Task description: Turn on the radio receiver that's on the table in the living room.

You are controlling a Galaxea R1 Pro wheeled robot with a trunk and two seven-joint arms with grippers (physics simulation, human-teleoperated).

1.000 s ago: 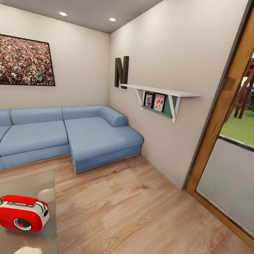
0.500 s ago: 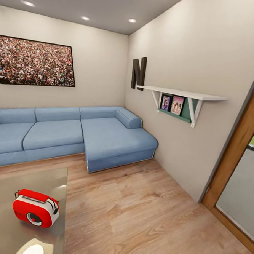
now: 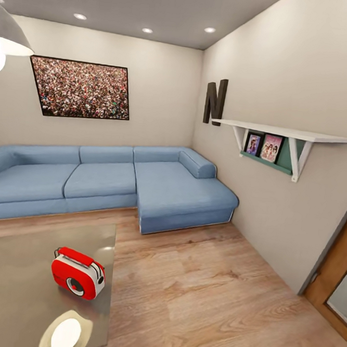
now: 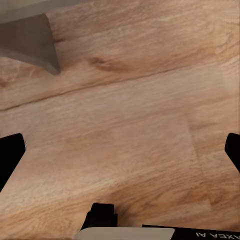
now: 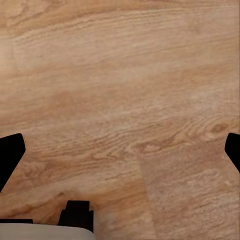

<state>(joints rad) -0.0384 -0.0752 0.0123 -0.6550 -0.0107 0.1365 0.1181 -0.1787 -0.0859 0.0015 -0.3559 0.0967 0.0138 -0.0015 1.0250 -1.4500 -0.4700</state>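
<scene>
Left gripper [image 4: 120, 150]: fingers spread wide, black tips at both edges of the left wrist view, nothing between them, light wood floor [image 4: 130, 125] beneath; a grey table corner [image 4: 30, 40] lies on the floor ahead of it
Right gripper [image 5: 120, 150]: fingers spread wide, tips at both edges of the right wrist view, nothing between them, bare wood floor [image 5: 120, 90] beneath
Table [image 3: 13, 286]: low, grey and glossy, nearest thing in the head view; a bright lamp reflection sits on its near edge, in front of the radio
Radio [image 3: 78, 273]: red with a white edge band, upright on the table near the table's right edge, round dial face turned toward the camera and slightly left, thin handle on top
Floor [image 3: 200, 295]: light wood planks, right of the table and running beyond it to the sofa
Sofa [image 3: 105, 181]: blue sectional beyond the table, along the back wall, its chaise reaching toward the table's far right side
Picture [image 3: 81, 88]: framed crowd photo on the wall above the sofa
Lamp [image 3: 6, 38]: grey dome pendant, lit, hanging above the table's left side
Letter N [image 3: 214, 101]: dark, on the side wall right of the sofa
Shelf [image 3: 285, 140]: white, on the side wall right of the sofa, two small framed photos under it
Door [image 3: 337, 280]: wooden frame, on the side wall nearer than the shelf
</scene>
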